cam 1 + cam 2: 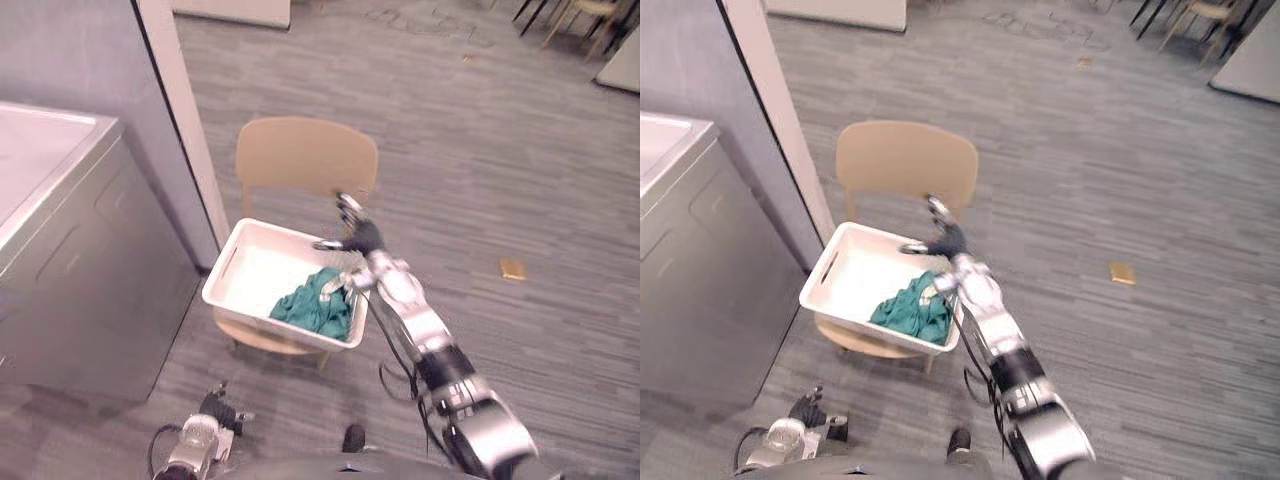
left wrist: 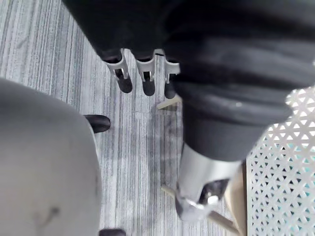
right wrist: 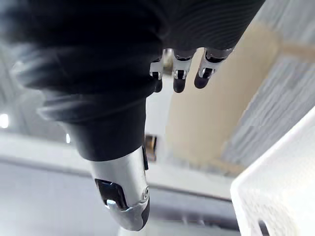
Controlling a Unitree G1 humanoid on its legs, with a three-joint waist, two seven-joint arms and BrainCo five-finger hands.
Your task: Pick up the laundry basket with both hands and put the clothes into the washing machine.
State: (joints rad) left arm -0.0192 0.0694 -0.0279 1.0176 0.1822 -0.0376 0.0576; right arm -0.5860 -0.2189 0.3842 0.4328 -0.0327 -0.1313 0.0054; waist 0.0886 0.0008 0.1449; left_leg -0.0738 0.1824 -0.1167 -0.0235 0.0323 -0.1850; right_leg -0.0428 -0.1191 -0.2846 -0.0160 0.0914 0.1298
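The white laundry basket [image 1: 258, 272] rests on the seat of a tan chair [image 1: 305, 155], with a heap of teal clothes [image 1: 315, 305] in its near right corner. My right hand [image 1: 360, 238] hovers just above the basket's far right rim, fingers straight and thumb spread, holding nothing; its wrist view has the basket's corner [image 3: 285, 196] and the chair back [image 3: 221, 108] beyond the fingers [image 3: 179, 81]. My left hand [image 1: 205, 430] hangs low near the floor, below and left of the basket, open and empty. Beside it stands the basket's perforated wall [image 2: 285, 167].
The grey washing machine [image 1: 70, 260] with a white top stands to the left, close to the chair. A white pillar [image 1: 185, 120] rises between them. A small tan scrap [image 1: 513, 268] lies on the grey floor to the right. Chair legs [image 1: 560, 25] show far back right.
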